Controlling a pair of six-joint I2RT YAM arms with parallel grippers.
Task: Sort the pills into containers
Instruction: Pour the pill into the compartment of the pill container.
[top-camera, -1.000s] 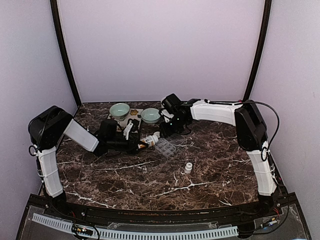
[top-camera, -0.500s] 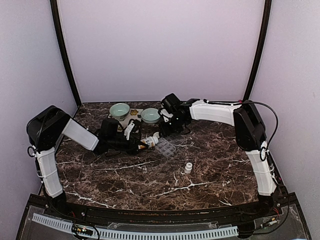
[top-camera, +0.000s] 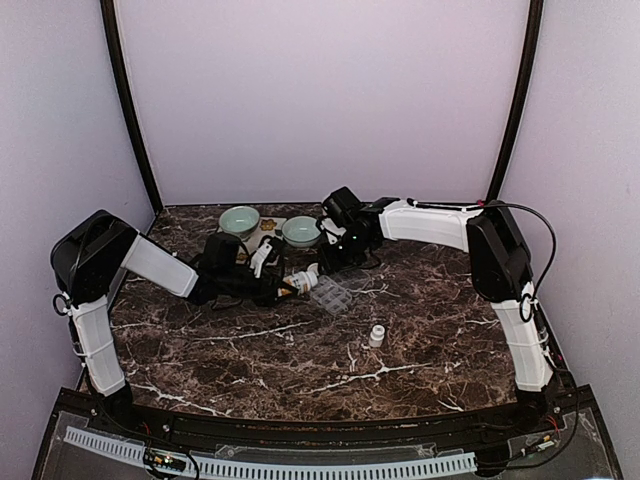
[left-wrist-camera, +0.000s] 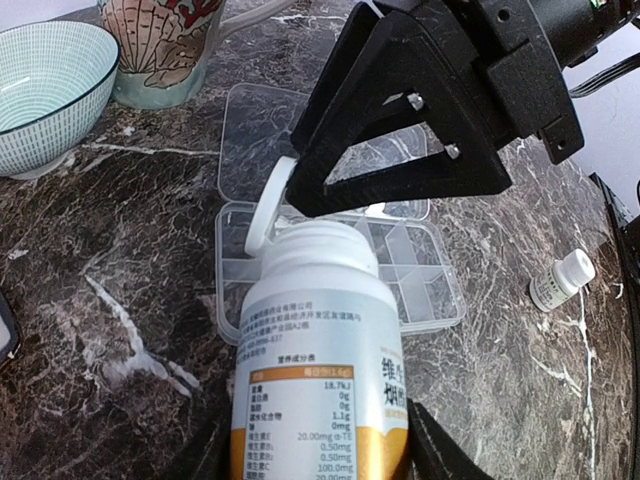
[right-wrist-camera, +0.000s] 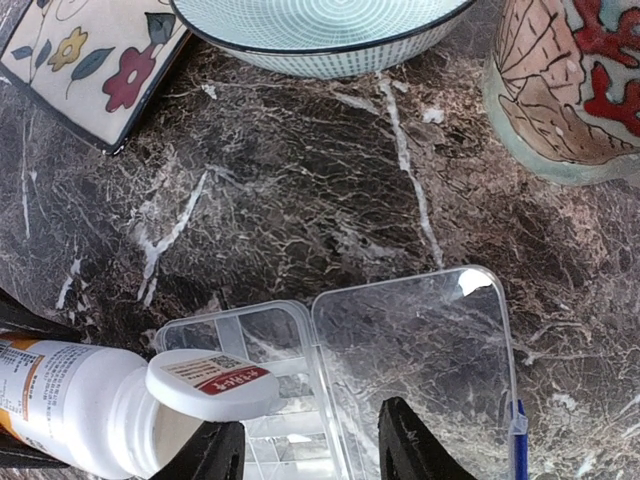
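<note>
My left gripper (left-wrist-camera: 320, 445) is shut on a white pill bottle (left-wrist-camera: 320, 350) with an orange label, tilted with its mouth over the containers. Its flip cap (left-wrist-camera: 268, 205) hangs open. The containers are a clear organiser box (left-wrist-camera: 425, 290) lying on the marble with its hinged lid (left-wrist-camera: 250, 130) folded flat open. My right gripper (right-wrist-camera: 310, 445) is open and empty, hovering just above the box (right-wrist-camera: 240, 335) and its lid (right-wrist-camera: 420, 350), next to the bottle's cap (right-wrist-camera: 212, 385). From the top view, bottle (top-camera: 300, 279), box (top-camera: 333, 296) and right gripper (top-camera: 335, 262) meet mid-table. No pills show.
Two pale green bowls (top-camera: 240, 220) (top-camera: 301, 231) stand behind the box, with a shell-patterned mug (left-wrist-camera: 160, 50) and a flowered tile (right-wrist-camera: 90, 60) near them. A small white bottle (top-camera: 376, 336) stands on the marble nearer the front.
My left arm has shifted slightly, with the bottle staying tilted at the box. The right arm has barely moved.
</note>
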